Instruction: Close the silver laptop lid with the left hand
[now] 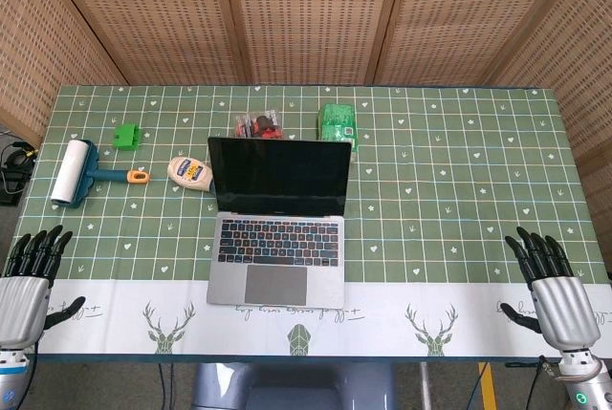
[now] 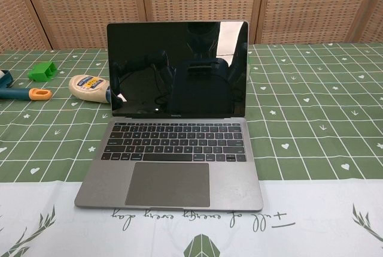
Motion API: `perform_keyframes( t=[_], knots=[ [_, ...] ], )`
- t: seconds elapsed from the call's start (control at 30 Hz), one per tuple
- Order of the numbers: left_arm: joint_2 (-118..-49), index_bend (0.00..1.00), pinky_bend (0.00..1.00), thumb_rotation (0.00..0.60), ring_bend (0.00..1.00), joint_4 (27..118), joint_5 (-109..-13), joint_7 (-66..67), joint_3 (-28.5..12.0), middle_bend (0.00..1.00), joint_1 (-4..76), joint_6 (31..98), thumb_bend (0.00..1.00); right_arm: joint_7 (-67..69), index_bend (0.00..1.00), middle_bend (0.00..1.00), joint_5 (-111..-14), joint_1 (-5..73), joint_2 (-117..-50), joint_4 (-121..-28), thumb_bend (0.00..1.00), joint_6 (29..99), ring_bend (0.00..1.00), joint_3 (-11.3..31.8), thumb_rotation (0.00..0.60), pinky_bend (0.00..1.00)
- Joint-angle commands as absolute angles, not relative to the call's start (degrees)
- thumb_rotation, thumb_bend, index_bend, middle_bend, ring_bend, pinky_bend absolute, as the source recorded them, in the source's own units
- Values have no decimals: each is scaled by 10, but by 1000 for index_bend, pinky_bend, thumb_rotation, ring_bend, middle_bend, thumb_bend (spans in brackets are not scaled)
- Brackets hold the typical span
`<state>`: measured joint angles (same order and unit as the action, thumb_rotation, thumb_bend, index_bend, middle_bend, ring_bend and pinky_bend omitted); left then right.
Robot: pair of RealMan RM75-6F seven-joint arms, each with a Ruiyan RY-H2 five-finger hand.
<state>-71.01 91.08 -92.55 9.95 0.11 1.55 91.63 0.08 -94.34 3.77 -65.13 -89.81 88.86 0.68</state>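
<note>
The silver laptop (image 1: 277, 271) (image 2: 170, 176) stands open in the middle of the table, its dark screen (image 1: 279, 177) (image 2: 178, 69) upright and facing me. My left hand (image 1: 27, 288) hovers over the table's near left corner, fingers spread and holding nothing, far from the laptop. Over the near right corner my right hand (image 1: 552, 293) hovers the same way, fingers apart and empty. Neither hand shows in the chest view.
A white lint roller (image 1: 75, 173) with a teal handle, a green block (image 1: 125, 136) (image 2: 43, 71) and a lying mayonnaise bottle (image 1: 189, 173) (image 2: 88, 85) sit left of the laptop. Behind the screen are a red-and-black packet (image 1: 259, 126) and a green pack (image 1: 338, 124).
</note>
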Motion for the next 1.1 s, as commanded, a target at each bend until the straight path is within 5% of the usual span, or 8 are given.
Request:
perform_keyframes(
  t=[0.03, 0.8, 1.1],
  knots=[
    [-710, 0, 0, 600, 0, 911, -926, 101, 1, 0, 15, 916, 104, 1, 0, 0, -944, 37, -651, -898, 16, 889, 0, 6, 600, 0],
    [-699, 0, 0, 600, 0, 946, -910, 109, -14, 0, 54, 854, 134, 16, 0, 0, -931, 38, -646, -896, 15, 887, 0, 14, 600, 0],
    [-672, 0, 0, 600, 0, 1017, -843, 136, -92, 0, 159, 729, 590, 23, 0, 0, -921, 39, -645, -894, 15, 887, 0, 20, 600, 0]
  ],
)
